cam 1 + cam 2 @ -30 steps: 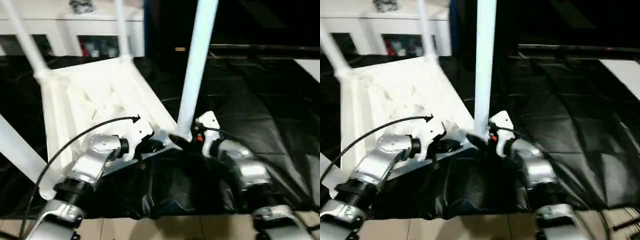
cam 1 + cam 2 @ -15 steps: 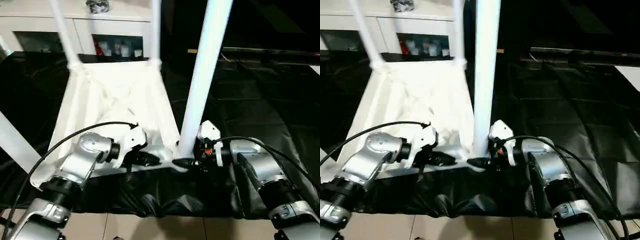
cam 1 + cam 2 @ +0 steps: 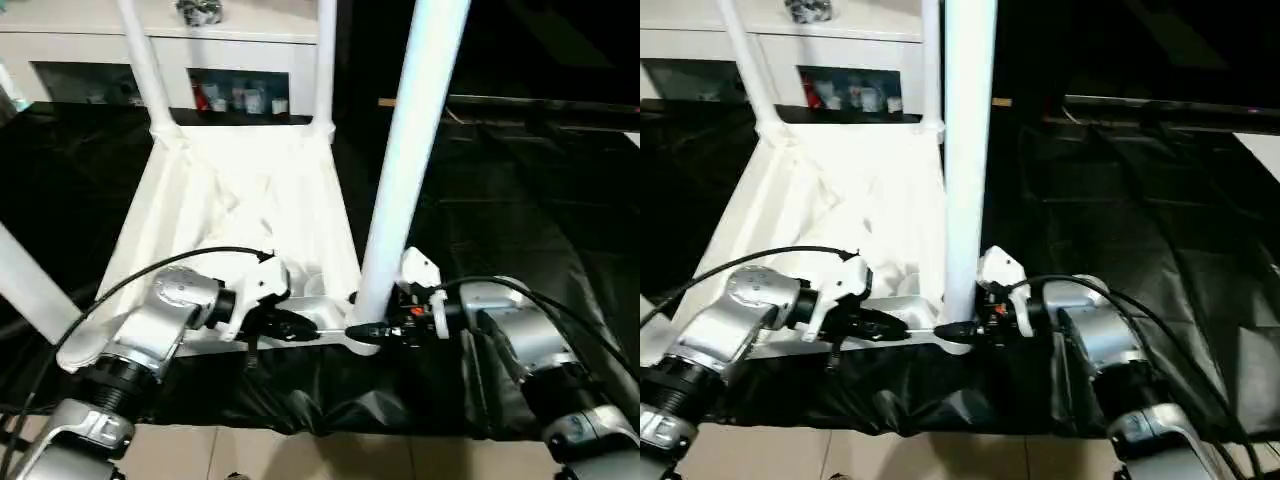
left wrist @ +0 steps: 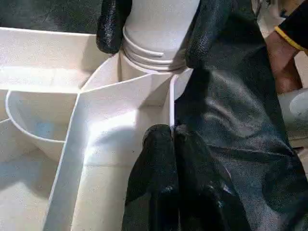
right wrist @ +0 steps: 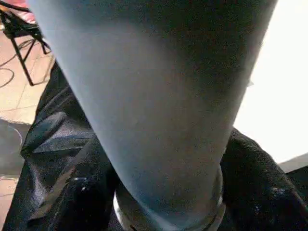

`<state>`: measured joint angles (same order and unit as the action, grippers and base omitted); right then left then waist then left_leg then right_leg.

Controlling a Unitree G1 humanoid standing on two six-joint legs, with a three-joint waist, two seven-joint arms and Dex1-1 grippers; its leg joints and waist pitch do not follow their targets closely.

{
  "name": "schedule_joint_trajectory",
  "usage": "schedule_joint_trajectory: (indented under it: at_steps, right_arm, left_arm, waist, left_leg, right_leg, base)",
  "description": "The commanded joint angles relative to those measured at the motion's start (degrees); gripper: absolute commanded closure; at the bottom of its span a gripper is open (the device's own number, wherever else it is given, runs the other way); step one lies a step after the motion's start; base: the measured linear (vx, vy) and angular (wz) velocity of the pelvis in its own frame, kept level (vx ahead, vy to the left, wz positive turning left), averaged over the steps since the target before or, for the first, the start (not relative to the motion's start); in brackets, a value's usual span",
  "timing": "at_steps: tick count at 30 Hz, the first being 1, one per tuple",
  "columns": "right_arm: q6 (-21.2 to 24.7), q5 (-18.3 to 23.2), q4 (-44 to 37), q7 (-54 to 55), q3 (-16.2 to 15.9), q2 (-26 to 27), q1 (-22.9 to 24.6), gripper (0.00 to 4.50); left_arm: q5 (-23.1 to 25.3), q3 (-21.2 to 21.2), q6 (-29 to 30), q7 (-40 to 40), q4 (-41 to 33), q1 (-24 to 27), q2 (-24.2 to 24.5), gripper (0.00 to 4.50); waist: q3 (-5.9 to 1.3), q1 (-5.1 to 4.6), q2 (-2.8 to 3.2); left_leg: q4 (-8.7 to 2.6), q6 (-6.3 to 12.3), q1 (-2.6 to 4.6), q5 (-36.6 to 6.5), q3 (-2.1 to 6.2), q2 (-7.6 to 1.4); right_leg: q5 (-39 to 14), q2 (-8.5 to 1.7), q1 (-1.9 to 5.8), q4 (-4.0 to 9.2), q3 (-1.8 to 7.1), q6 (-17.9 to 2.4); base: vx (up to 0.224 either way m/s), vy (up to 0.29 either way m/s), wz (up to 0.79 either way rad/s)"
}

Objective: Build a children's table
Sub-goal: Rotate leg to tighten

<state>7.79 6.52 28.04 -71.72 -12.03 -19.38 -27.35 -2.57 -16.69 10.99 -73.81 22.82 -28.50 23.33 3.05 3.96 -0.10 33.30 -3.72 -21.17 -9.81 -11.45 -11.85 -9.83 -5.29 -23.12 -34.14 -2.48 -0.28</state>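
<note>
While the tabletop [image 3: 240,200] rim is being pinched by the closed left gripper [image 4: 166,144], the near-right leg [image 3: 405,170], now upright, is being clasped narrower by the right gripper [image 4: 154,29].

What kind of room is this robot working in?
Probably an indoor workroom or lab: a tiled floor, a work surface under a black plastic sheet, and a white cabinet with glass doors behind the upturned table.

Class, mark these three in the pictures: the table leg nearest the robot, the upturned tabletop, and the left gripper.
table leg [image 3: 400,180], left eye view, middle of the upright shaft.
tabletop [image 3: 230,200], left eye view, ribbed underside.
left gripper [image 4: 171,139], left wrist view, fingertips pinching the tabletop's rim.
</note>
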Motion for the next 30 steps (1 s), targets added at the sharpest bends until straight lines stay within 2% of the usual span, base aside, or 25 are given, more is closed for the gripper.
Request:
schedule_joint_trajectory:
  at_steps: [1,2,4,5,6,10,11,12,13,15,19,20,21,22,25,27,30]
  right_arm:
    - [-1.39,-0.40,-0.26,4.41,-1.31,3.36,1.40,1.89]
    - [-1.55,-0.45,-0.09,5.41,-0.99,3.76,1.45,1.89]
    - [-1.12,-0.73,1.58,11.01,0.72,5.88,1.07,1.89]
    - [-0.38,-0.80,3.17,16.41,2.32,8.23,0.75,1.89]
    - [-0.38,-0.80,3.17,16.41,2.32,8.23,0.75,1.89]
    - [0.43,-2.41,7.19,32.07,5.32,15.11,-0.90,1.90]
    - [1.01,-2.68,8.01,35.04,5.88,16.56,-1.47,1.90]
    - [1.23,-2.95,8.70,37.29,6.19,17.78,-1.97,1.90]
    - [1.49,-3.50,9.59,40.01,6.38,19.16,-2.67,1.90]
    - [1.53,-3.72,10.91,42.90,6.31,22.25,-3.97,1.90]
    - [0.50,-3.36,9.75,41.04,4.97,24.02,-3.94,1.90]
    - [0.23,-2.78,8.98,39.46,4.87,24.49,-3.78,1.55]
    - [0.38,-2.35,8.68,38.70,5.06,24.37,-3.67,1.21]
    - [0.75,-1.91,8.41,38.15,5.28,24.07,-3.60,1.21]
    - [1.95,-0.70,6.35,33.31,5.18,20.36,-3.03,1.00]
    - [2.26,-0.74,5.51,30.46,4.59,18.40,-2.73,0.72]
    - [2.47,-0.54,3.51,23.65,3.27,13.72,-1.97,0.65]
  left_arm:
    - [1.06,0.88,-0.40,8.49,0.65,-1.83,-3.52,4.50]
    - [1.23,1.00,-0.41,9.22,0.82,-1.91,-3.82,4.50]
    - [1.79,1.29,-0.12,11.63,1.15,-2.12,-4.78,4.50]
    - [2.55,1.49,0.39,14.28,1.30,-2.27,-5.79,4.50]
    - [2.55,1.49,0.39,14.28,1.30,-2.27,-5.79,4.50]
    - [4.23,1.45,2.90,20.41,1.00,-2.75,-9.28,4.50]
    - [4.62,1.34,3.28,21.78,0.97,-2.89,-10.05,4.50]
    - [4.91,1.35,3.65,23.07,1.05,-3.09,-10.76,4.50]
    - [5.17,1.24,4.08,24.07,1.05,-3.31,-11.46,4.50]
    - [5.62,1.23,5.02,26.16,0.94,-3.67,-12.90,4.50]
    - [5.56,1.08,5.05,26.07,0.67,-3.61,-13.32,4.50]
    - [5.29,1.08,5.05,25.52,0.51,-3.48,-13.30,4.50]
    - [5.23,1.03,4.90,25.18,0.45,-3.32,-13.09,4.50]
    - [5.26,0.93,4.51,24.76,0.41,-3.15,-12.78,4.50]
    - [4.34,0.75,2.41,21.15,0.18,-2.42,-11.05,4.50]
    - [3.98,0.57,1.91,19.35,0.12,-2.22,-10.24,4.50]
    - [3.01,0.47,1.35,15.55,0.03,-2.00,-8.37,4.50]
  waist:
    - [-3.64,-0.50,0.44]
    - [-3.62,-0.62,0.27]
    - [-3.57,-0.87,0.07]
    - [-3.45,-1.31,0.20]
    - [-3.43,-1.49,0.18]
    - [-3.28,-2.77,0.21]
    - [-3.32,-3.35,0.18]
    - [-3.26,-3.64,0.23]
    - [-3.31,-4.07,-0.02]
    - [-3.27,-4.43,0.11]
    - [-3.41,-4.85,-0.06]
    - [-3.39,-4.82,0.00]
    - [-3.41,-4.88,-0.31]
    - [-3.41,-4.81,-0.25]
    - [-3.52,-4.75,-0.16]
    - [-3.68,-4.65,-0.13]
    - [-3.92,-4.36,0.07]
  left_leg:
    - [-3.91,0.53,1.28,-16.69,0.38,-1.29]
    - [-3.97,-0.04,1.39,-17.98,0.58,-1.14]
    - [-4.04,-0.28,1.29,-18.55,0.66,-1.14]
    - [-4.20,-0.86,1.22,-19.62,0.94,-1.07]
    - [-4.20,-1.06,1.25,-19.99,0.94,-1.08]
    - [-4.33,-1.69,0.98,-22.03,1.36,-0.83]
    - [-4.33,-1.93,1.01,-22.83,1.54,-0.74]
    - [-4.36,-1.98,0.98,-23.05,1.56,-0.78]
    - [-4.25,-1.86,1.07,-23.51,1.59,-0.70]
    - [-4.19,-1.55,1.05,-24.13,1.55,-0.64]
    - [-4.15,-0.56,0.86,-23.43,1.39,-0.71]
    - [-4.19,-0.44,0.81,-23.27,1.39,-0.73]
    - [-4.18,-0.24,0.74,-23.03,1.30,-0.76]
    - [-4.19,-0.05,0.70,-22.60,1.26,-0.77]
    - [-4.21,0.53,0.50,-21.18,1.23,-0.85]
    - [-4.06,0.87,0.53,-19.69,1.04,-0.90]
    - [-3.78,2.00,0.39,-16.49,0.86,-0.88]
  right_leg:
    - [-13.34,-1.95,2.04,3.78,1.67,-13.22]
    - [-16.57,-2.06,2.14,4.09,1.57,-12.33]
    - [-18.84,-2.13,2.03,4.33,1.63,-11.40]
    - [-22.24,-2.17,1.92,4.62,1.52,-10.05]
    - [-22.81,-2.14,1.76,4.70,1.55,-9.74]
    - [-27.06,-2.14,1.75,5.09,1.21,-7.97]
    - [-28.85,-2.19,1.57,5.32,1.09,-7.25]
    - [-28.87,-2.17,1.43,5.36,1.13,-7.22]
    - [-29.22,-2.06,1.37,5.53,1.01,-7.08]
    - [-29.31,-2.04,1.16,5.66,1.04,-7.09]
    - [-26.27,-1.95,1.21,5.45,1.23,-7.89]
    - [-25.66,-1.94,1.23,5.35,1.26,-8.11]
    - [-24.85,-1.90,1.27,5.30,1.28,-8.40]
    - [-24.29,-1.94,1.34,5.20,1.35,-8.65]
    - [-21.99,-2.00,1.66,4.94,1.45,-9.21]
    - [-18.78,-1.93,1.70,4.61,1.56,-10.27]
    - [-13.33,-1.93,2.22,3.99,1.56,-12.05]
  base:
    - [0.000,0.000,0.00]
    - [0.000,0.000,0.00]
    - [0.000,0.000,0.00]
    - [0.000,0.000,0.00]
    - [0.000,0.000,0.00]
    - [0.000,0.000,0.00]
    - [0.000,0.000,0.00]
    - [0.000,0.000,0.00]
    - [0.000,0.000,0.00]
    - [0.000,0.000,0.00]
    - [0.000,0.000,0.00]
    - [0.000,0.000,0.00]
    - [0.000,0.000,0.00]
    - [0.000,0.000,0.00]
    - [0.000,0.000,0.00]
    - [0.000,0.000,0.00]
    - [0.000,0.000,0.00]
